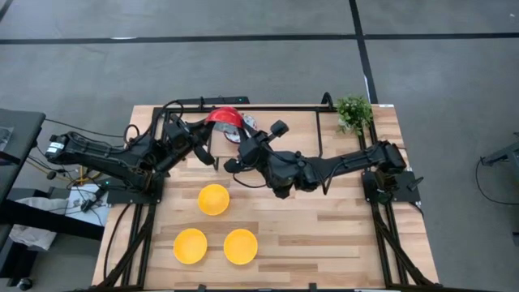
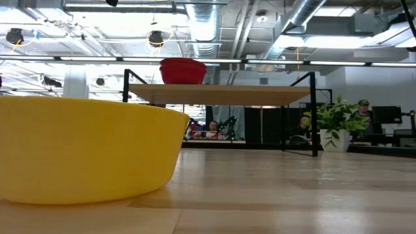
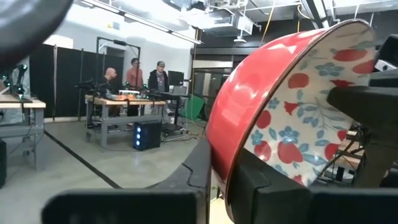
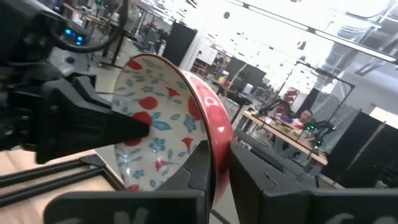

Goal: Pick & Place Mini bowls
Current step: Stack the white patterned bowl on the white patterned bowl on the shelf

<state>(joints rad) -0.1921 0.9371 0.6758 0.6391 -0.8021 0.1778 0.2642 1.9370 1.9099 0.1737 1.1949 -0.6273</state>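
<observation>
Nearest the low camera, three plain bright yellow round mini bowls (image 1: pixel 213 199) sit on the pale wooden desk (image 1: pixel 324 235), untouched. Farther back, both arms meet at one red mini bowl with a white, flower-patterned inside (image 1: pixel 227 120), held tilted on edge above the desk's far side. The left gripper (image 3: pixel 217 180) has its jaws clenched on the rim, and the right gripper (image 4: pixel 217 171) jaws pinch the opposite rim. This looks like a handover: one side should release only once the other's grip is firm, keeping the bowl from twisting. Two stacked red mini bowls (image 2: pixel 182 70) rest on the raised wooden shelf (image 2: pixel 221 94). No readable writing shows.
</observation>
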